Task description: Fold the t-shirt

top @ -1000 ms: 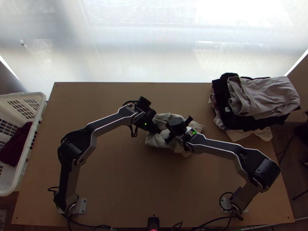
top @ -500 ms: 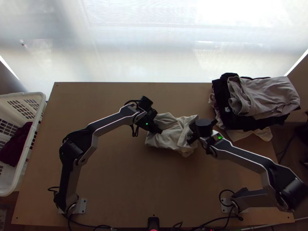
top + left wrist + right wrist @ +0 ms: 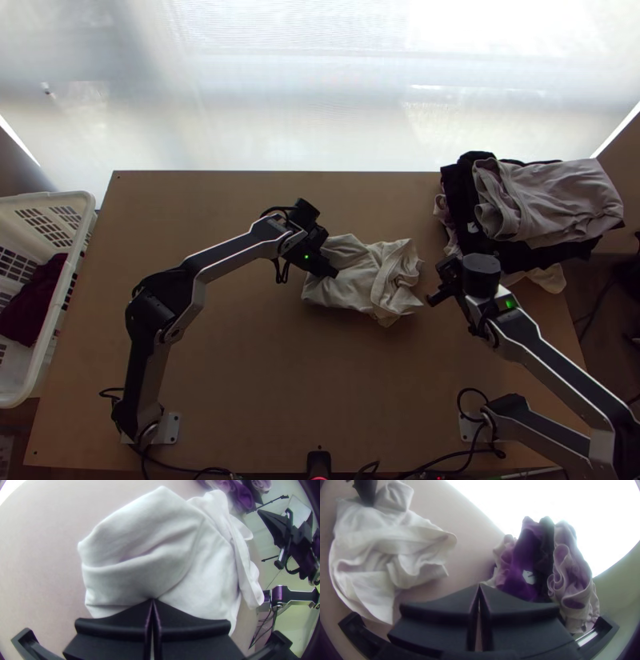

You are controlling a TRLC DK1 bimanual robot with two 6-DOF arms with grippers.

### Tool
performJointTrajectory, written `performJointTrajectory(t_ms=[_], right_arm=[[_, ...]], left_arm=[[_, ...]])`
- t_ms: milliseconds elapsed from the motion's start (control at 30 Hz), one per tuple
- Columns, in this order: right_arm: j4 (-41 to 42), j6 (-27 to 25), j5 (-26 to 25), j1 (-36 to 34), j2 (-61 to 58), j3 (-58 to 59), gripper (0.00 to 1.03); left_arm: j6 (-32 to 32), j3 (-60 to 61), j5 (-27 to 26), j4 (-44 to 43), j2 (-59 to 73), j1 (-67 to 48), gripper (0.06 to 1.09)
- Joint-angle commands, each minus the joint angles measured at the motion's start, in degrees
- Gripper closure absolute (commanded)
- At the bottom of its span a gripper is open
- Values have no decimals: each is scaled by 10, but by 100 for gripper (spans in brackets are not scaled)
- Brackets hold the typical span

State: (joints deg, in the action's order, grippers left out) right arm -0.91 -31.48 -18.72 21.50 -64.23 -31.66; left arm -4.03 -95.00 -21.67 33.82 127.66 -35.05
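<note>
- t-shirt [image 3: 372, 282] sits bunched up mid-tabletop [image 3: 264, 376], pale and crumpled, loose folds on its right side in the top view
- left pincer [image 3: 334, 273] is closed up tight on the t-shirt, pinching a bit of fabric at its tips; right pincer [image 3: 448, 278] is closed too, nothing in it, just beside the shirt
- clothes pile [image 3: 552, 200] is at the far right; white basket [image 3: 67, 300] is off left, dark red cloth [image 3: 34, 302] inside

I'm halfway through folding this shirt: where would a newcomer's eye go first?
Probably to the rumpled off-white cloth t-shirt mid-table, where the black left gripper seems to pinch its left part. Next, the stacked grey and black clothes at the table's far right corner. Then the white plastic basket beyond the left edge, holding dark red cloth.
</note>
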Motion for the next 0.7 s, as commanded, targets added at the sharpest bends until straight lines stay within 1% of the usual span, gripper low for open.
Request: performJointTrajectory(t_ms=[0,67,200,300,467,600,667], right_arm=[[-20,65,-20,108,-25,-37,100],[11,72,-24,127,-62,-47,100],[55,79,-24,131,-130,-75,100],[62,80,-24,131,-158,-100,100],[63,101,-23,133,-212,-149,100],[63,108,-21,137,-249,-172,100],[62,121,-19,141,-266,-179,100]], left_arm=[[3,5,-1,2,-4,2,105],[4,9,-1,0,-7,3,105],[5,15,-1,-1,-10,5,105],[7,15,-1,-2,-11,4,105],[9,15,-3,-2,-10,4,105],[12,17,-7,-2,-11,7,105],[15,17,-7,-2,-11,5,105]])
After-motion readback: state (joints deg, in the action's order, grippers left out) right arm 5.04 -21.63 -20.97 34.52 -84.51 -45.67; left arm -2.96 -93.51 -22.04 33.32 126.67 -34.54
